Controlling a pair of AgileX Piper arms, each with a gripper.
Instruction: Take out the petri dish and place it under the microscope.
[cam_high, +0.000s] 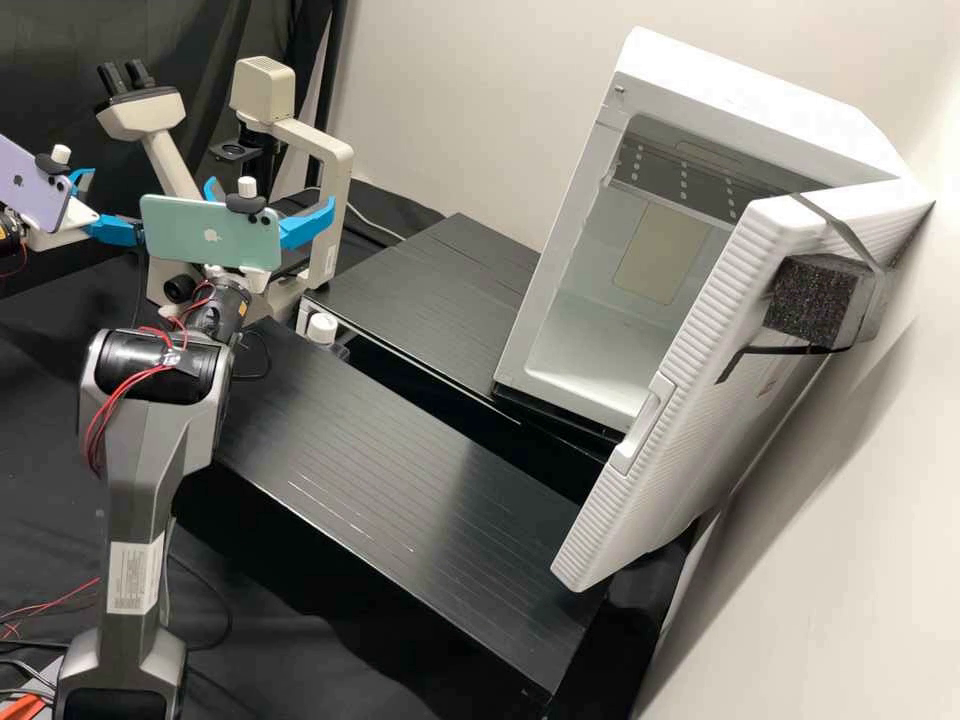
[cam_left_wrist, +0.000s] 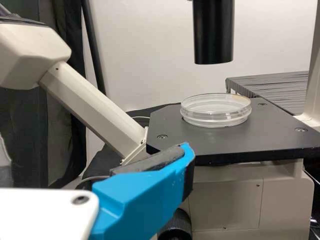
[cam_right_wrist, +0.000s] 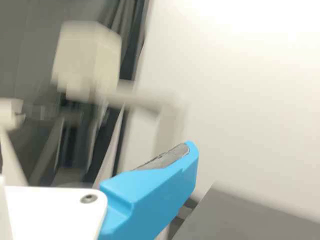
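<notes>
Petri dish (cam_left_wrist: 215, 110) on microscope stage (cam_left_wrist: 235, 142) — left gripper (cam_high: 115, 204) (part-hidden), right gripper (cam_high: 270, 192) — both jaws wide, empty.

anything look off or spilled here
Nothing looks spilled or damaged. The one odd thing is the fridge door, standing wide open though the petri dish is already on the microscope stage.

I'm in a laboratory: there's an inverted microscope (cam_high: 318, 142) with twin eyepieces (cam_high: 138, 74) at the high view's upper left, a petri dish (cam_left_wrist: 216, 119) on its stage (cam_left_wrist: 172, 125), and an open, fridge-like white cabinet (cam_high: 745, 95) at right.
</notes>
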